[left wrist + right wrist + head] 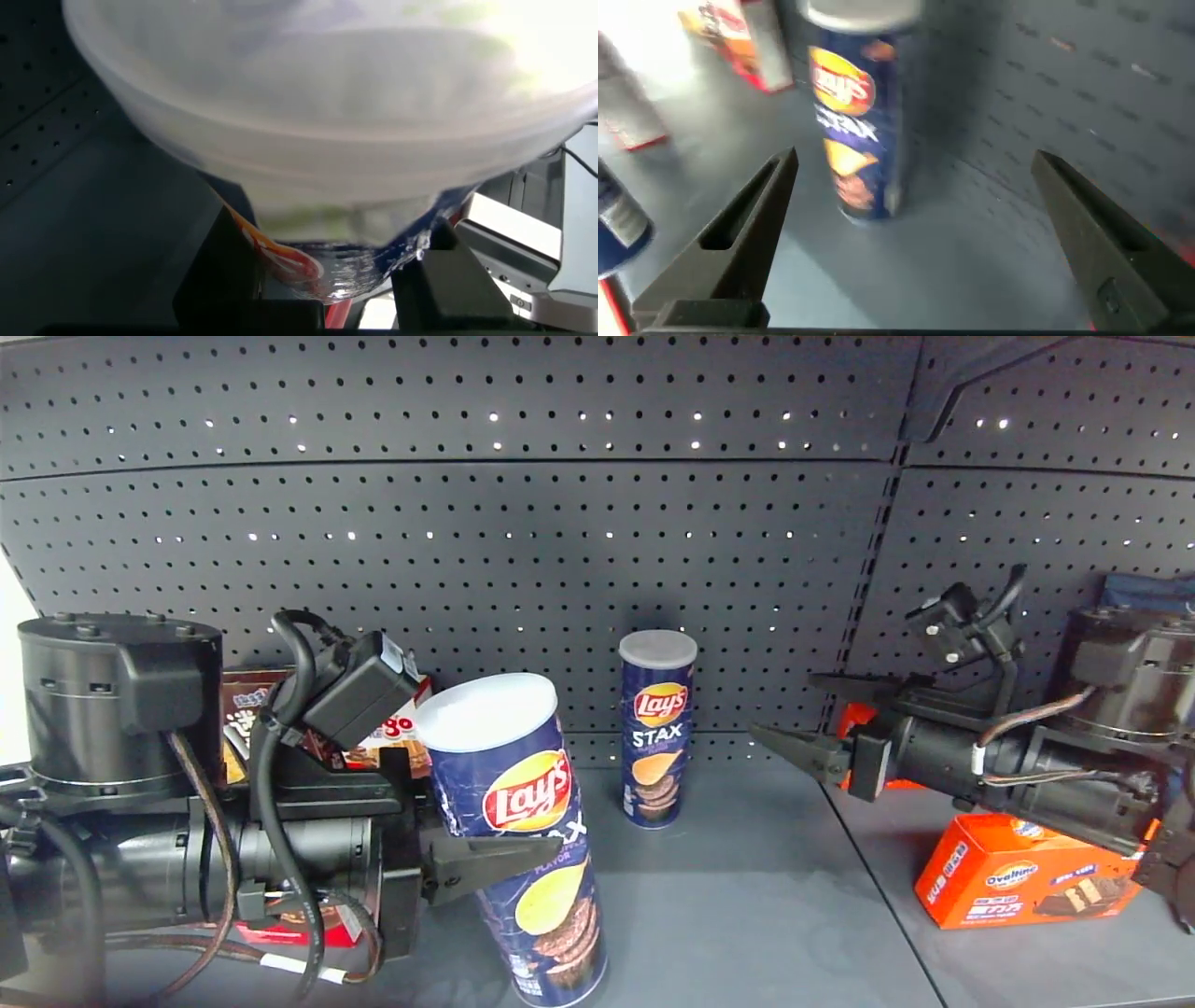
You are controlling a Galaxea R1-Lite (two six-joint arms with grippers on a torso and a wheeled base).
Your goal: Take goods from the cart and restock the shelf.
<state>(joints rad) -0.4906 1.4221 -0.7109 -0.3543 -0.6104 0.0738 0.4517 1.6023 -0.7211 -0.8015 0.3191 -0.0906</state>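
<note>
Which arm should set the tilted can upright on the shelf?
Left. The left gripper is shut on the tilted can, whose base sits low by the shelf. The right gripper is open, empty, and off to the side, facing the standing can.

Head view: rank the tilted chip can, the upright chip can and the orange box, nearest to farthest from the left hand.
1. The tilted chip can: clamped in the left hand itself, at the front of the shelf.
2. The upright chip can: standing farther back, mid-shelf.
3. The orange box: far over on the robot's right.
</note>
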